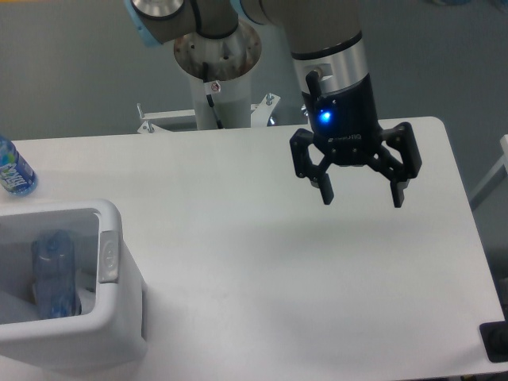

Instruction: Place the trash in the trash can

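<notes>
— Claw (361,198) at two o'clock: spread wide, holding nothing, above the counter (238,262).

— And the trash?

— Clear bottle (54,274) lies inside the bin (107,337) at eight o'clock; carton possibly beneath it. Task looks done; next, just park.

**A robot test bench in a lab**

Standing here, it reads as a robotics lab rather than a home or shop. A grey-and-pale-blue jointed robot arm (317,32) rises from a white cylindrical pedestal (216,87) bolted up behind and to the left of the black two-finger claw (361,195), whose body shows a lit blue indicator lamp (324,117). Beneath the claw spreads a plain white rectangular table with rounded corners (262,278). Bare metal brackets (147,121) stick up at the table's far edge. Beyond is flat, dull grey floor (63,71), no furnishings.
</notes>
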`<state>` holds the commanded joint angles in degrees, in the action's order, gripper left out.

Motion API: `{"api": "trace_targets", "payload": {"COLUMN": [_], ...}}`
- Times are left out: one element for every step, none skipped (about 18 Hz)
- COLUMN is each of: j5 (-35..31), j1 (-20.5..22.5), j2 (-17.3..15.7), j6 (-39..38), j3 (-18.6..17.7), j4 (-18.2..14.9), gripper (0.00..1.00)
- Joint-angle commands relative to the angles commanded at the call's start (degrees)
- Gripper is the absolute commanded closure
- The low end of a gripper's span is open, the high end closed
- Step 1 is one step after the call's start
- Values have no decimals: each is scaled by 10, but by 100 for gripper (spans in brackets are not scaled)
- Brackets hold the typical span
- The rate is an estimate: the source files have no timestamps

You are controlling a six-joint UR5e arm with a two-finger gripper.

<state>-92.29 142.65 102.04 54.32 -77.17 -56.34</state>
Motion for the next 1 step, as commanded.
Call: {"api": "trace_targets", "payload": {"j5": [2], "j1": [0], "j2": [0], "j6": [0], "j3": [1], "j4": [0], "gripper": [0]}}
